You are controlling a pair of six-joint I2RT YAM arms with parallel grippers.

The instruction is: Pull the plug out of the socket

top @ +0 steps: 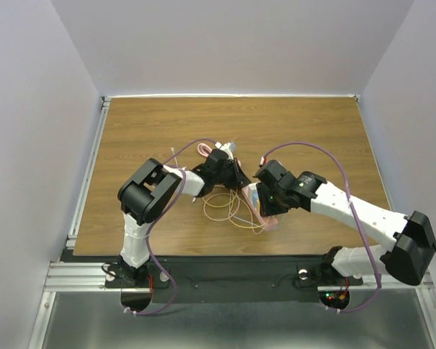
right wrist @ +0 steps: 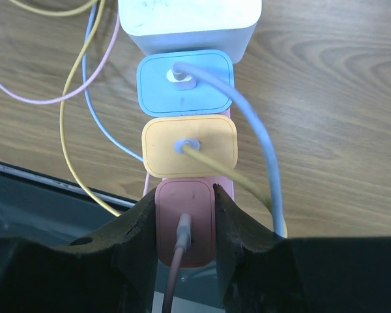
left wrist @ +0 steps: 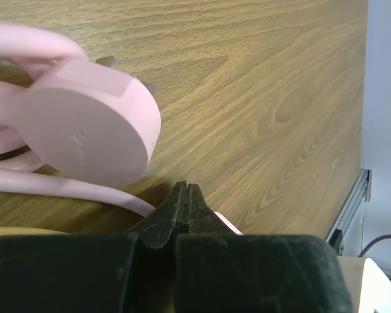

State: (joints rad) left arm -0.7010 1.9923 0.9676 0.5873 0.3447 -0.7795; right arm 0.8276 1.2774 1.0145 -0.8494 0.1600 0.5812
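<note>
The pink power strip (right wrist: 229, 190) lies on the wooden table with a row of cube adapters plugged into it: white (right wrist: 189, 19), blue (right wrist: 186, 81), yellow (right wrist: 189, 147) and pink (right wrist: 184, 218). My right gripper (right wrist: 184, 193) is shut on the pink adapter, one finger on each side; a pinkish cable leaves its face. In the top view the right gripper (top: 267, 206) covers most of the strip (top: 255, 195). My left gripper (left wrist: 186, 189) is shut with nothing between its jaws, low over the table beside the strip's round flat pink plug (left wrist: 85, 124) and pink cord (left wrist: 58, 186).
Thin yellow, blue and pink cables (top: 225, 207) loop loosely on the table between the arms. The table's near edge and dark frame (right wrist: 45, 208) lie just behind the right gripper. Open wood extends beyond the left gripper (top: 229, 171) to the metal rail (left wrist: 348, 205).
</note>
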